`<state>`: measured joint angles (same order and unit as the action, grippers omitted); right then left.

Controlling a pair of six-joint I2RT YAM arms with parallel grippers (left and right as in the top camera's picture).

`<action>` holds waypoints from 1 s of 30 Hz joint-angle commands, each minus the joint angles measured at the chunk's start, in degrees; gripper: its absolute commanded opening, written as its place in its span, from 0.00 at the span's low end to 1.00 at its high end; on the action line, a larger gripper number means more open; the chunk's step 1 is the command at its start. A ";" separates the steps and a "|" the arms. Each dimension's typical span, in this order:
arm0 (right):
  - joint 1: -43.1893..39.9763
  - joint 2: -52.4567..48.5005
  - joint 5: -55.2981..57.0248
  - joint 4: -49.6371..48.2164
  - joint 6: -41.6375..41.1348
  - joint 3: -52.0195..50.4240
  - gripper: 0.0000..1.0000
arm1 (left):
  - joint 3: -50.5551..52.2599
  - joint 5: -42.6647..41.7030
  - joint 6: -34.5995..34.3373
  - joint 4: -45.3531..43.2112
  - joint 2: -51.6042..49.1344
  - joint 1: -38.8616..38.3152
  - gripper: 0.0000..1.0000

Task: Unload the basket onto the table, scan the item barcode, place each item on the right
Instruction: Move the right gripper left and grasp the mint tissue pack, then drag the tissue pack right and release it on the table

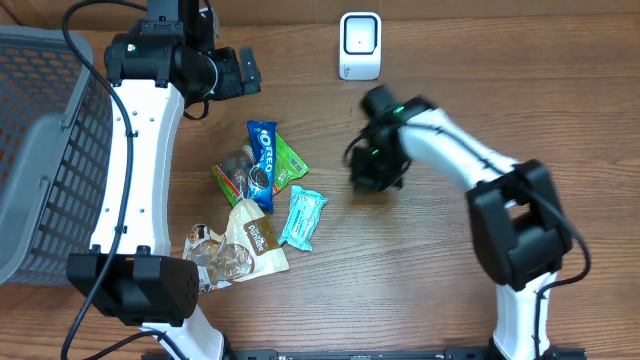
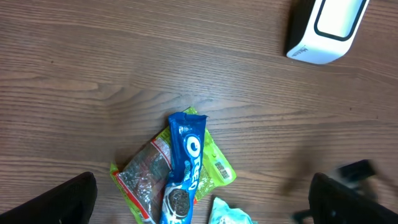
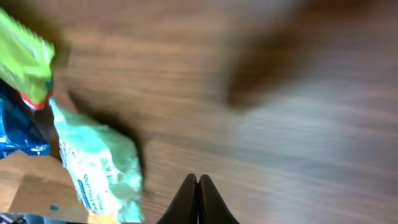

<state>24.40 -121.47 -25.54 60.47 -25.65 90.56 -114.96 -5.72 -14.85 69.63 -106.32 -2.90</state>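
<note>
A heap of packets lies left of the table's middle: a blue Oreo pack (image 1: 262,165) (image 2: 188,165) on top of a green packet (image 1: 291,166) (image 2: 219,165), and a teal tissue pack (image 1: 303,217) (image 3: 99,165) beside them. The white barcode scanner (image 1: 360,45) (image 2: 329,28) stands at the back. My right gripper (image 1: 372,175) (image 3: 198,183) is shut with nothing between its fingers, over bare wood to the right of the teal pack; its view is blurred. My left gripper (image 1: 240,72) (image 2: 205,208) hangs open high above the heap, holding nothing.
A grey mesh basket (image 1: 40,150) fills the left edge. A tan pouch (image 1: 255,238) and a clear bag of snacks (image 1: 215,258) lie at the front of the heap. Bare wood stretches between the heap and the scanner.
</note>
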 commanded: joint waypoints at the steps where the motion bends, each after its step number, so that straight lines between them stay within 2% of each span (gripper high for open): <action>1: -3.30 0.31 -2.84 2.08 12.02 2.23 0.04 | -0.81 0.37 -0.55 -0.04 -0.13 -0.13 1.00; 3: -3.76 0.35 -5.05 3.63 14.21 3.32 0.04 | -0.81 0.39 -0.55 -0.04 -0.13 -0.13 1.00; 5: -1.88 0.68 -5.01 4.59 13.60 5.73 0.13 | -0.81 0.39 -0.55 -0.02 -0.13 -0.11 1.00; 9: 3.10 0.72 -4.55 3.10 6.91 8.28 0.26 | -0.81 0.37 -0.57 -0.07 -0.13 -0.11 1.00; 12: 6.91 0.70 -3.89 1.07 0.66 8.02 0.56 | -0.81 0.39 -0.55 -0.07 -0.13 -0.11 1.00; 13: 8.44 0.68 -1.95 0.96 -2.60 8.02 0.59 | -0.81 0.39 -0.55 -0.07 -0.13 -0.11 1.00; 17: 14.64 0.59 10.08 0.83 -16.04 8.02 0.62 | -0.81 0.37 -0.55 -0.04 -0.13 -0.13 1.00; 20: 18.82 0.17 18.03 0.48 -20.55 8.02 0.70 | -0.81 0.37 -0.57 -0.04 -0.13 -0.13 1.00; 24: 22.88 -1.36 22.58 -1.99 -22.62 8.02 0.72 | -0.81 0.37 -0.57 -0.04 -0.13 -0.13 1.00; 30: 25.42 -3.96 22.95 -2.67 -23.19 8.02 0.72 | -0.81 0.35 -0.57 -0.04 -0.13 -0.13 1.00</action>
<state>49.54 -123.44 -5.61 57.71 -46.48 97.76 -114.96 -5.72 -14.85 69.60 -106.32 -2.90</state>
